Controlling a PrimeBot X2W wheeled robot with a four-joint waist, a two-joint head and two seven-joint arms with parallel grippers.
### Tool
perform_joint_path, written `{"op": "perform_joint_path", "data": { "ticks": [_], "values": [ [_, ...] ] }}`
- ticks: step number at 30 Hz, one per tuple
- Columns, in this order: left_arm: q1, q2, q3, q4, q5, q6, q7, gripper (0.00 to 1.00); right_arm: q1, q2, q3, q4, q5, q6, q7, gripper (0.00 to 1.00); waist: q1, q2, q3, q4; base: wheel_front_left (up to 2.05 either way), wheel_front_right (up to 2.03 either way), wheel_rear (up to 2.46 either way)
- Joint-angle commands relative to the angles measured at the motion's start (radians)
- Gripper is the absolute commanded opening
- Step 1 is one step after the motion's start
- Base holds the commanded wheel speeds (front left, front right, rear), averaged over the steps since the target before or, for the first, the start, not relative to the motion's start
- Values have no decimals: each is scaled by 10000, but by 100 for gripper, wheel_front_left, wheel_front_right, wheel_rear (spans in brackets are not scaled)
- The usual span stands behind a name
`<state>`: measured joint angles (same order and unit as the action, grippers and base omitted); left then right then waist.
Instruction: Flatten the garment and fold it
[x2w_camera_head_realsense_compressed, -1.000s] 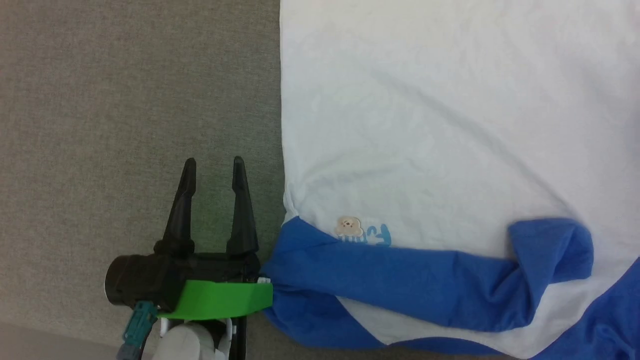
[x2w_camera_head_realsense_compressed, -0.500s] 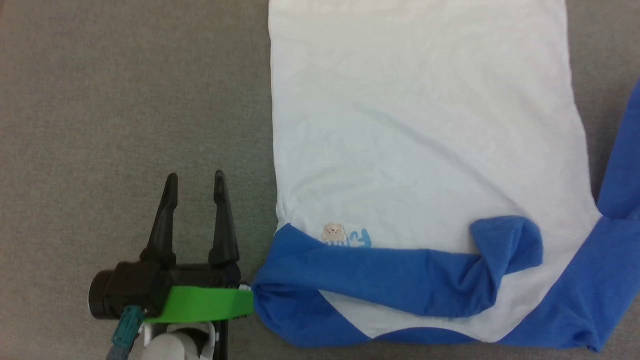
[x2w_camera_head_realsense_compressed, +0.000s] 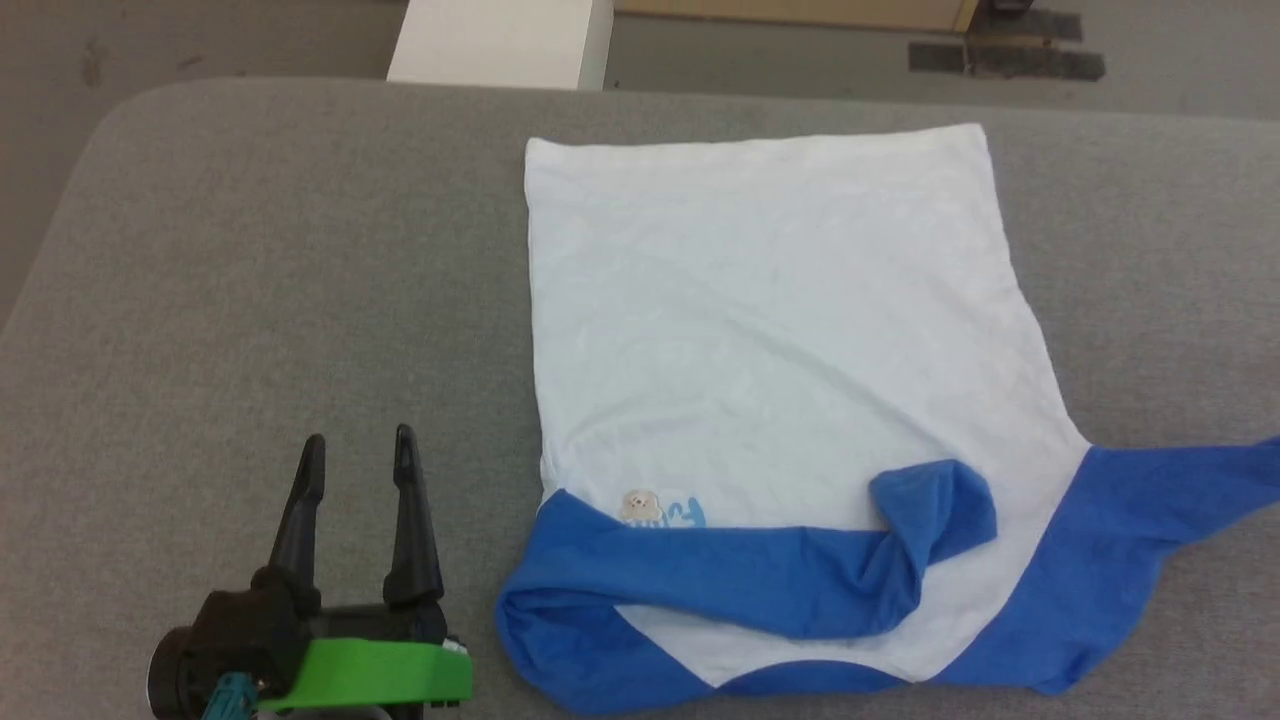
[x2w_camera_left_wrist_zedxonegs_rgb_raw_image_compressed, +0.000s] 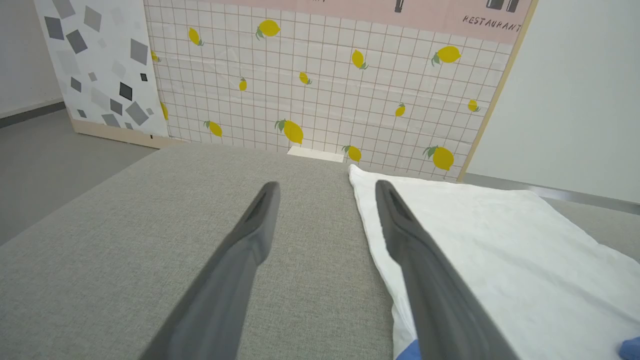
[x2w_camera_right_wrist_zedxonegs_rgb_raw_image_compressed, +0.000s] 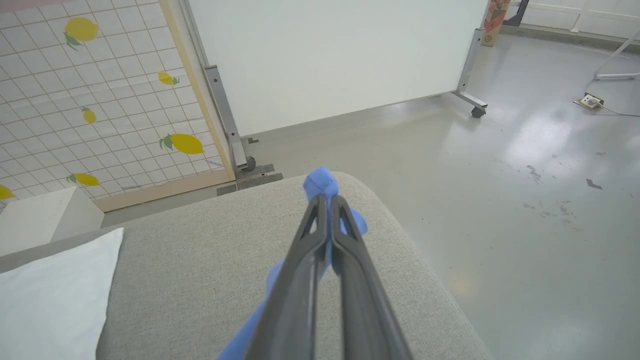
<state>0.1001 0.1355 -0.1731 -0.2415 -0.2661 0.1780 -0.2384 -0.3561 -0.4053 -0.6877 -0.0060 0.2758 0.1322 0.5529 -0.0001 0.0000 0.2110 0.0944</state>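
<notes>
Right wrist view first: the right gripper (x2w_camera_right_wrist_zedxonegs_rgb_raw_image_compressed: 328, 198) has its two dark fingers pressed tight together on the garment (x2w_camera_right_wrist_zedxonegs_rgb_raw_image_compressed: 320, 181). They pinch a bunch of its bright blue sleeve; a tuft pokes out past the tips and more blue cloth trails down beneath them, over a rounded corner of the grey padded table (x2w_camera_right_wrist_zedxonegs_rgb_raw_image_compressed: 200, 260). Over to the left gripper (x2w_camera_head_realsense_compressed: 359, 438): fingers spread apart, nothing between them, bare grey padding below, just beside the shirt's near blue corner and clear of it. Out to the shirt itself in the head view: it lies mid-table, white body spread fairly flat with a few creases. One blue sleeve is folded across its near end, cuff curled up; the other stretches off to the right edge. Beyond the table's far edge stands a white box (x2w_camera_head_realsense_compressed: 500, 40), and a lemon-patterned panel (x2w_camera_left_wrist_zedxonegs_rgb_raw_image_compressed: 325, 90) rises behind.
</notes>
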Motion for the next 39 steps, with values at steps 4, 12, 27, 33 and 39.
{"op": "perform_joint_path", "data": {
  "ticks": [4, 12, 27, 33, 39],
  "values": [
    [357, 138, 63, -169, -66, 105, 117, 100, 592, 22, -130, -481, 237, -15, -160, 0, 1, 0, -815, -284, 0, 0, 0],
    [580, 127, -81, -287, -79, 175, 273, 100, 751, 288, 1410, -1756, 1296, -15, 201, 0, 1, 0, -1227, -227, 0, 0, 0],
    [676, 199, -286, -345, -183, 109, 413, 100, 687, 1502, 6337, -3836, 2247, -15, 1356, 0, 1, 0, -1516, 361, 0, 0, 0],
    [649, 210, -262, -278, -302, 72, 365, 100, 704, 2145, 8406, -3519, 2124, -15, 1335, 0, 1, 0, -1477, 715, 0, 0, 0],
    [539, 190, -256, -167, -422, 8, 277, 100, 266, 2293, 10749, -2033, 1872, -15, 599, 0, 1, 0, -1249, 1000, 0, 0, 0]
  ]
}}
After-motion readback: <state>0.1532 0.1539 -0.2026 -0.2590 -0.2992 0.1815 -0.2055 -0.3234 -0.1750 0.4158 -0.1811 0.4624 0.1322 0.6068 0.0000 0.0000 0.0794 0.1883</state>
